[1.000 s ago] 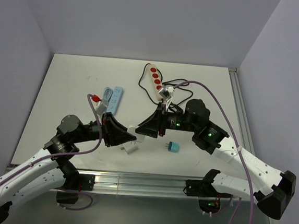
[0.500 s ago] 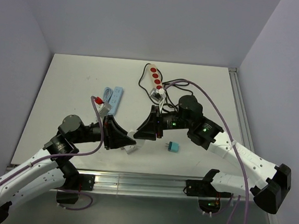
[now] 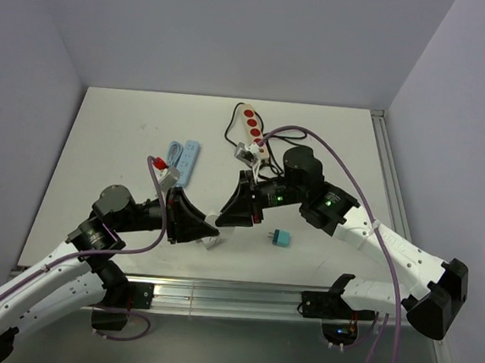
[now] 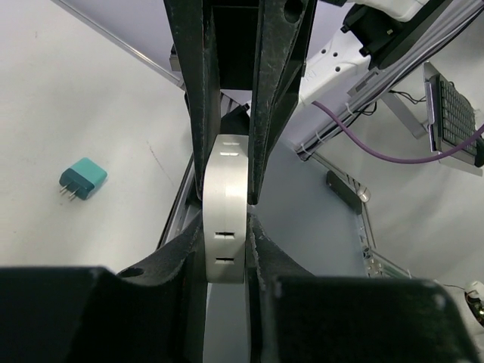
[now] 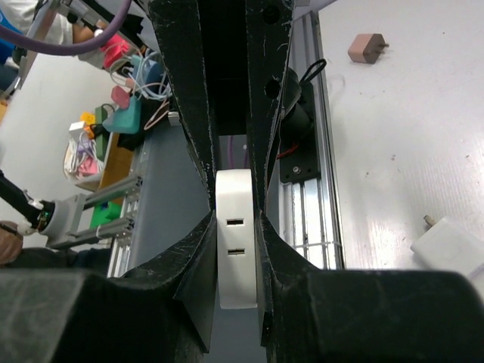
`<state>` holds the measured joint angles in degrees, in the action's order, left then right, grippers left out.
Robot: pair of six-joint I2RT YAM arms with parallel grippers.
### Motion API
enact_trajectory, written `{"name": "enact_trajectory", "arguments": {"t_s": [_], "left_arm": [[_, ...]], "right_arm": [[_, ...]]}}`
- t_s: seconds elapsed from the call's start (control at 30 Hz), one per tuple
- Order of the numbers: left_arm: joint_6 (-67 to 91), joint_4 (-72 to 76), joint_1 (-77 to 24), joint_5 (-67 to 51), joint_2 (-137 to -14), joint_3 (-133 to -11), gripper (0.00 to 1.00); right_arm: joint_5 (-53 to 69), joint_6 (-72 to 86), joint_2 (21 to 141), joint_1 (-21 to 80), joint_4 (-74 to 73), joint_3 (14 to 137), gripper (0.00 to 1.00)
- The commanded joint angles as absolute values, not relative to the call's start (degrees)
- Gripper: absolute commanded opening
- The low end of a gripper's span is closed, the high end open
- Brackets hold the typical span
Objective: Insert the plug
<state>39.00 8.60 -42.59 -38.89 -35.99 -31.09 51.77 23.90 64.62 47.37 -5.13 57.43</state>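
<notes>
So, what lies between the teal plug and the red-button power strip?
The right arm's black wrist, seen in the top view, crosses between the teal plug and the power strip.

robot lab cell: white table (image 3: 110,136), plain walls (image 3: 239,28), aluminium rail (image 3: 233,294) at near edge, cable clutter (image 5: 128,79) beyond.

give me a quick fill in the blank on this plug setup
The loose plug on the table is ____ in colour. The white adapter clamped in the left claw shows ____ slots. The power strip has round ____ sockets.
Missing words: teal, two, red.
</notes>
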Motion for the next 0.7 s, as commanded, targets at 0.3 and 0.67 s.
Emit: {"name": "enact_trajectory", "arguments": {"t_s": [0.3,0.67], "left_arm": [[32.08,-4.83,-42.36,-26.84,-35.16,-37.44,0.33],[38.49,-18.36,-42.36,7.98,-32.25,-41.74,0.99]], "right_arm": [[48.89,14.67,63.64,47.9,-15.74,61.89,0.0],[14.86,20.4,60.12,42.81,-17.5,59.95,0.0]]}}
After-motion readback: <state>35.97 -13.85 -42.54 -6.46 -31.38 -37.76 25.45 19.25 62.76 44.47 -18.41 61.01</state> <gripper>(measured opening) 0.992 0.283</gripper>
